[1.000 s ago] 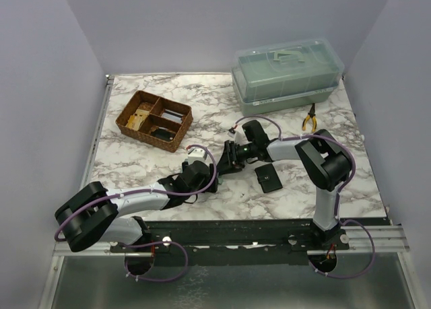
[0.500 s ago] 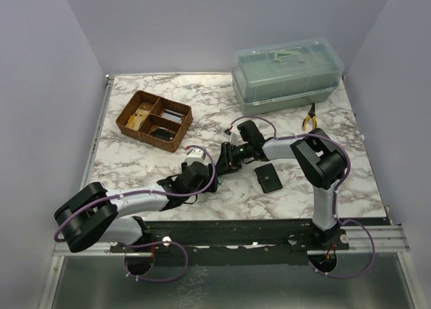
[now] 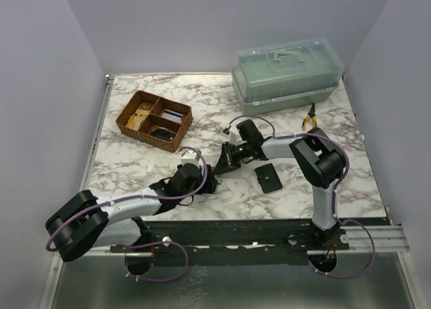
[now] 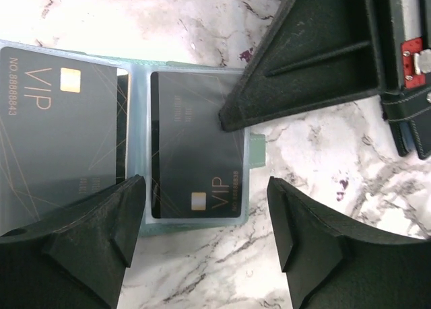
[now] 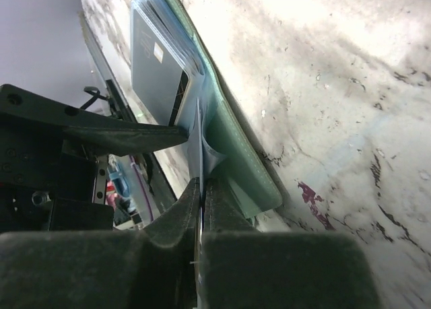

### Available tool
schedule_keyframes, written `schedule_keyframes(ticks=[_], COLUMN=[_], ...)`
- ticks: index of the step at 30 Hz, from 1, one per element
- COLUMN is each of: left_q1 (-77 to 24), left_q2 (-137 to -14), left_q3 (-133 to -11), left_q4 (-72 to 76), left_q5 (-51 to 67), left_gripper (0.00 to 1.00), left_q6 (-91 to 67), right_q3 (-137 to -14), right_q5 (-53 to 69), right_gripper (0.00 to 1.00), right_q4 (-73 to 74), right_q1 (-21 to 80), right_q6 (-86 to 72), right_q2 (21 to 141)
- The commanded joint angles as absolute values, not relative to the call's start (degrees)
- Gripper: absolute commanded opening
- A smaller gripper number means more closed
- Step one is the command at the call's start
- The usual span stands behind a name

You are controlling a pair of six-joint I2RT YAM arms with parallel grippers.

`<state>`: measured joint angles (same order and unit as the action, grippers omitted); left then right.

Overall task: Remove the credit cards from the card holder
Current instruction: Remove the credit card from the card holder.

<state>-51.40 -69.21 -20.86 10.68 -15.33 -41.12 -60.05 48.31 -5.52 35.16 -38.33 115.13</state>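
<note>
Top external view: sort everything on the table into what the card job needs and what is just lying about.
For the job:
card holder, lying open
two dark VIP cards in its sleeves
left gripper, open over it
right gripper, pinching one of its sleeves

Lying about:
wicker basket
black wallet
pliers
clear lidded box

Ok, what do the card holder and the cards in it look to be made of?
The card holder looks like soft matte sage faux leather or vinyl. Its sleeves are clear glossy film, showing glare. The cards look like stiff, flat dark grey plastic with gold print.
</note>
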Motion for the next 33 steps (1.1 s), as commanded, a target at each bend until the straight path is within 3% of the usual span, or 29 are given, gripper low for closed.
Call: schedule_keyframes(ticks=[1, 7, 13, 21, 25, 29, 33], left_q1=[-48.2, -43.0, -39.3, -36.5, -34.8, -33.4, -32.9], left_q2=[-64.0, -52.9, -42.9, -38.9, -39.9, -39.1, -38.8], left_q3=[-17.8, -14.9, -14.1, -10.7, -9.0, -8.4, -7.8], left_q4=[11.7, 11.8, 11.6, 16.8, 20.4, 23.2, 24.1], left_q5=[-6.7, -0.2, 7.0, 12.9, 16.4, 18.9, 20.3], left_gripper=[0.82, 0.97, 0.99, 0.79, 0.68, 0.63, 0.57], left_q6=[-43.9, -47.8, -51.8, -55.7, -57.8, -59.5, -60.8], right_q3=[-60.1, -60.0, -58.7, -55.6, -52.5, -48.9, -48.7], right_q5=[52.1, 57.0, 68.8, 78.8, 83.2, 86.2, 87.0], right_gripper=[0.00, 0.00, 0.00, 0.00, 0.00, 0.00, 0.00], right_q4=[-8.3, -9.1, -12.7, -24.1, -38.2, -58.3, -62.6], right_q1=[35.4, 33.9, 31.6, 30.9, 30.0, 29.7, 29.7], right_q6=[-37.5, -33.7, -28.9, -31.6, -39.8, -53.2, -56.5], right_q2=[117.1, 116.3, 115.7, 114.0, 113.2, 113.4, 114.1])
